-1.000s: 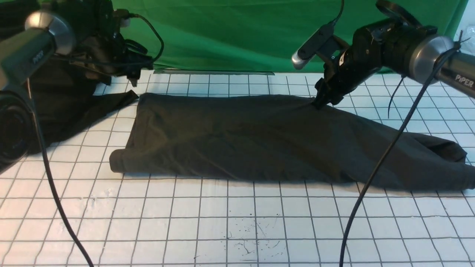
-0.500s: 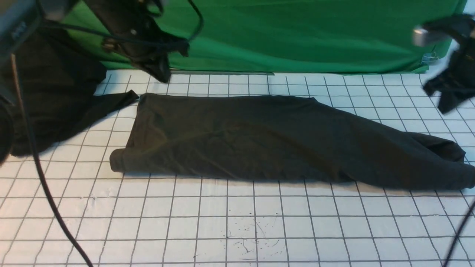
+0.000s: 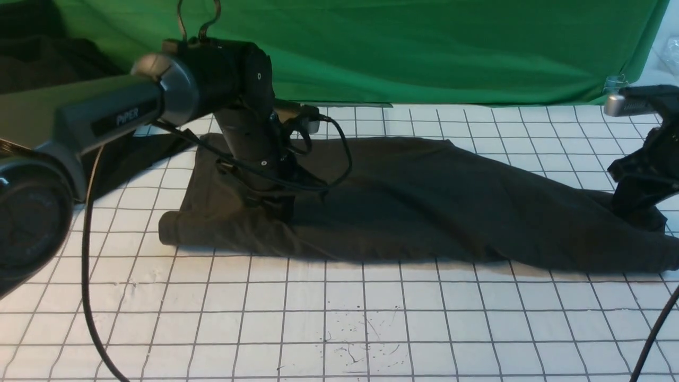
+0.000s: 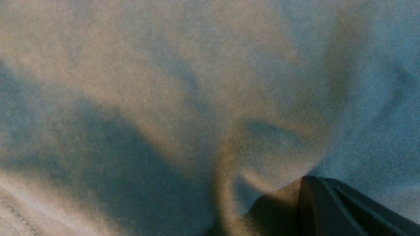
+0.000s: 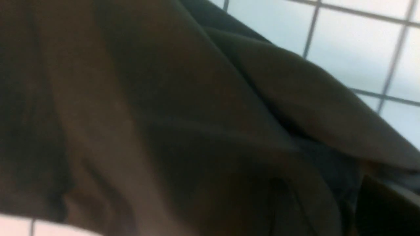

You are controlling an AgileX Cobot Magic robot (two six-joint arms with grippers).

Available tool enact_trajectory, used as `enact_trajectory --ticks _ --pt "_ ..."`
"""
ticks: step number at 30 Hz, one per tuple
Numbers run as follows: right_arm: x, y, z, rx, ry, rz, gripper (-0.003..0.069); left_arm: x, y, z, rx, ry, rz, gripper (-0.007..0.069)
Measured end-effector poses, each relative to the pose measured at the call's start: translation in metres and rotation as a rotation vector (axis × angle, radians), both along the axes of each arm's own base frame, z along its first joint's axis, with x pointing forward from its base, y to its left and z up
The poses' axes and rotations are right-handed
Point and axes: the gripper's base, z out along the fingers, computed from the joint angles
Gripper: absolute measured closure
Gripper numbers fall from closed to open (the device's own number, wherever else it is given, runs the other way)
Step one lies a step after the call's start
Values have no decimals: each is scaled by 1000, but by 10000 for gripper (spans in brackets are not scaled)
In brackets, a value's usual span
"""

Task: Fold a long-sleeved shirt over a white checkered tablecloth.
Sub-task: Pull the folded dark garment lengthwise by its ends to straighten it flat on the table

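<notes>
The long-sleeved shirt (image 3: 424,201) lies as a long charcoal band across the white checkered tablecloth (image 3: 339,307); its logo and neck label are hidden. My left gripper (image 3: 278,215) is down on the shirt near its front left end, where the fabric bunches up against it. In the left wrist view the shirt (image 4: 164,82) fills the picture and both of the fingers (image 4: 334,206) show. My right gripper (image 3: 634,209) sits at the shirt's folded right end. The right wrist view shows dark shirt folds (image 5: 164,114), some tablecloth (image 5: 344,49) and a single finger (image 5: 387,206).
A green cloth (image 3: 424,48) hangs along the back. A blacker plain garment (image 3: 122,159) lies at the left, touching the shirt's back left corner. Black cables (image 3: 87,276) hang in front at the left and at the right (image 3: 655,334). Faint scuffs (image 3: 360,339) mark the near tablecloth.
My left arm swung from the back left and came down on the shirt's front left part. My right arm left the shirt's back edge, moved right and dropped to the shirt's right end.
</notes>
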Motion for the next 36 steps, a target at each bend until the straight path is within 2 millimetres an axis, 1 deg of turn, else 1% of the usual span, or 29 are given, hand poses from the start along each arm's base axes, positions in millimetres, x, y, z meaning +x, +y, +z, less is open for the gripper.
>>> enact_trajectory --ticks 3,5,6,9,12,13,14,15,16,17,18,19,20,23,25,26,27,31,35,36 --pt "6 -1 -19 1 13 -5 352 0 0 -1 2 -3 -1 629" --pt "8 -1 -28 2 21 -7 339 0 0 0 2 -6 -1 629" --pt "9 -1 -30 2 25 -7 337 0 0 0 1 -7 -1 629" --pt "9 -1 -40 13 56 -12 292 0 0 0 1 -7 -1 629" --pt "9 1 -42 14 65 -8 294 0 0 0 1 -9 -1 629" --pt "9 1 -42 14 65 -6 311 0 0 0 1 -9 -1 629" --pt "9 1 -42 14 66 -3 352 0 0 0 0 -9 0 629" --pt "9 1 -42 15 68 -3 375 0 0 0 0 -10 0 629" --pt "8 2 -42 17 79 -1 521 0 0 0 1 -11 0 629" --pt "8 2 -42 17 81 0 534 0 0 0 1 -11 0 629" --pt "8 2 -38 19 84 2 603 0 0 0 2 -11 0 629" --pt "7 2 -34 19 83 4 619 0 0 0 2 -11 0 629" --pt "7 2 -33 18 84 5 624 0 0 0 2 -11 0 629" --pt "3 1 -3 -5 28 0 634 0 0 0 2 -11 0 629" --pt "1 -1 19 -36 -44 -2 634 1 0 0 3 -13 -1 629" --pt "1 -1 19 -39 -46 -2 634 1 0 0 3 -13 -1 629" --pt "1 -3 32 -69 -96 -1 634 1 1 0 4 -17 -1 629" --pt "3 -8 38 -88 -138 -13 634 1 0 0 3 -22 -1 629" --pt "9 -13 27 -92 -152 -43 634 2 0 0 2 -25 -1 629" --pt "13 -14 21 -94 -162 -49 632 2 0 0 1 -26 -1 629"
